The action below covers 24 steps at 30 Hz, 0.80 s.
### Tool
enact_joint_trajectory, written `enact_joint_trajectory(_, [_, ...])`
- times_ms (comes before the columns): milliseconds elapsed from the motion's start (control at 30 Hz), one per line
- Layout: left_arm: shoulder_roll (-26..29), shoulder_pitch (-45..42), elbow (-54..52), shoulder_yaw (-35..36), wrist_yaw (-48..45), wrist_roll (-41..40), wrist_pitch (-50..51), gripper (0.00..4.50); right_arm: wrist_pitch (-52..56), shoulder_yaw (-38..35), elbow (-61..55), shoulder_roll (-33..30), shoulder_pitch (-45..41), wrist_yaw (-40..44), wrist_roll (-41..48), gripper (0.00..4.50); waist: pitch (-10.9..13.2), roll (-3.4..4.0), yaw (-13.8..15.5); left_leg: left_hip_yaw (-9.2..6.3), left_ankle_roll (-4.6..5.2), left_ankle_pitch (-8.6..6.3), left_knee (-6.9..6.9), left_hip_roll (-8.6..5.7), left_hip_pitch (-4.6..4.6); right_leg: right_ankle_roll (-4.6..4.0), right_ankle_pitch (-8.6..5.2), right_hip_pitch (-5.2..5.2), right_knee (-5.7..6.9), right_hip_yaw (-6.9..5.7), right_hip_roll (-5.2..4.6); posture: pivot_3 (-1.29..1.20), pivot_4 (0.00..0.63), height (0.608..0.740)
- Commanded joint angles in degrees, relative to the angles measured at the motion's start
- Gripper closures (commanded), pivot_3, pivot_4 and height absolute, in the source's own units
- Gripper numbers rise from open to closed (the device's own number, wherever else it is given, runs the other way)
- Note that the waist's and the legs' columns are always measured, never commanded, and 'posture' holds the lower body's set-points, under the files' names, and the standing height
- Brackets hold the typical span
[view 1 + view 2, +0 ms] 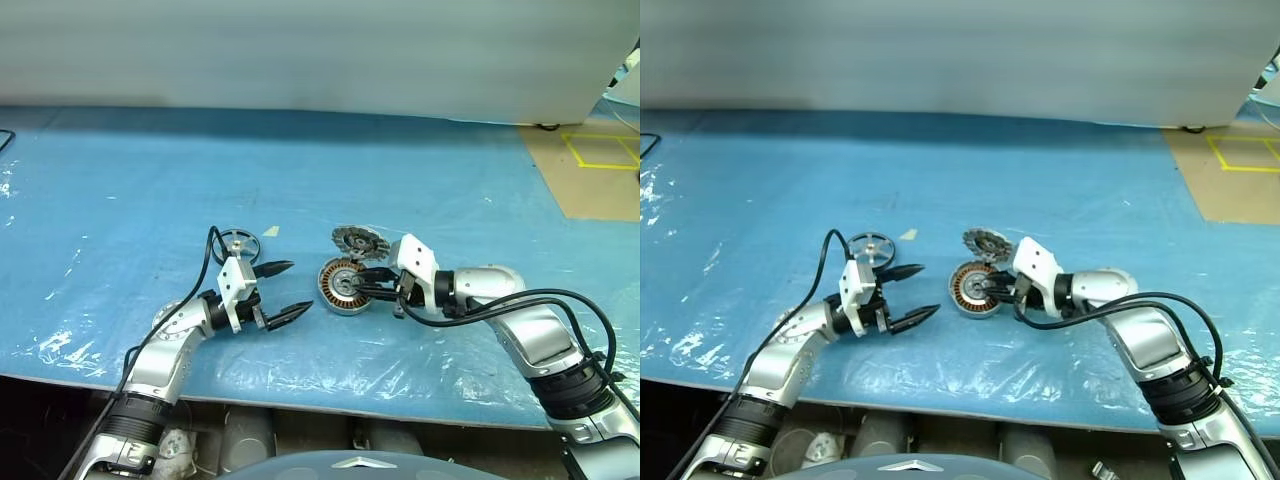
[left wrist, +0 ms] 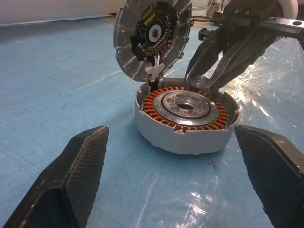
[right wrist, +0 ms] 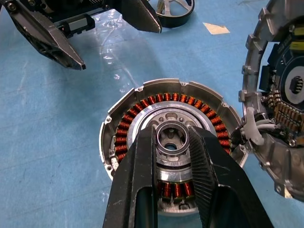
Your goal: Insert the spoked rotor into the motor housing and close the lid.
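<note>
Right gripper [image 3: 173,142] clamped on small metal ring [image 3: 174,138] above housing [image 3: 124,124] centre; lid [image 3: 280,99] hinged open on the far side of the housing; left gripper [image 1: 283,291] spread wide, empty

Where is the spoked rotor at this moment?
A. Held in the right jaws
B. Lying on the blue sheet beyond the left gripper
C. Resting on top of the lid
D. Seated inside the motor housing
B: the spoked rotor lies flat on the blue sheet, just beyond the open left gripper, apart from the motor housing.

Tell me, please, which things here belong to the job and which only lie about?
Job: spoked rotor, motor housing, lid, small ring held by right gripper.
Lying about: pale scrap beside the rotor, yellow floor tape.
</note>
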Motion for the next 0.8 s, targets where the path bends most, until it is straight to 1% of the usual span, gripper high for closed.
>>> enact_joint_trajectory(33, [0.27, 0.15, -1.5, -0.05, -0.05, 0.21, -0.8, 0.0, -2.14, 1.45, 0.43, 0.78, -1.46, -0.23, -1.84, 3.91, 0.0, 0.0, -0.01, 0.0, 0.0, 0.0, 0.01, 0.0, 0.0, 0.0, 0.0, 0.0, 0.02, 0.0, 0.0, 0.0, 0.15, 0.74])
enact_joint_trajectory(300, [0.17, 0.44, -1.93, -0.13, 0.25, 0.27, -0.81, 0.0, -4.14, 3.37, 3.5, 2.53, -2.55, -0.43, -4.63, 3.91, 0.0, 0.0, -0.03, 0.0, -0.01, 0.0, 0.08, 0.0, 0.02, 0.0, 0.0, 0.0, 0.12, 0.01, 0.0, 0.0, 0.15, 0.74])
enact_joint_trajectory(567, [0.06, 1.02, -2.64, -0.22, 0.72, 0.33, -0.78, 0.0, -4.55, 3.06, 4.64, 2.98, -2.39, 0.01, -4.79, 3.91, 0.0, 0.0, -0.03, 0.0, -0.01, -0.01, 0.18, 0.0, 0.06, -0.01, 0.0, 0.0, 0.29, 0.04, 0.0, 0.0, 0.15, 0.74])
enact_joint_trajectory(800, [0.17, 0.81, -3.21, -0.54, 0.56, 0.1, 0.0, 0.0, -3.67, 2.13, 5.03, 3.73, -2.31, -1.24, -4.57, 3.91, 0.0, 0.0, -0.03, 0.0, -0.02, -0.01, 0.27, 0.01, 0.09, -0.01, -0.01, 0.0, 0.42, 0.07, 0.0, 0.0, 0.15, 0.74])
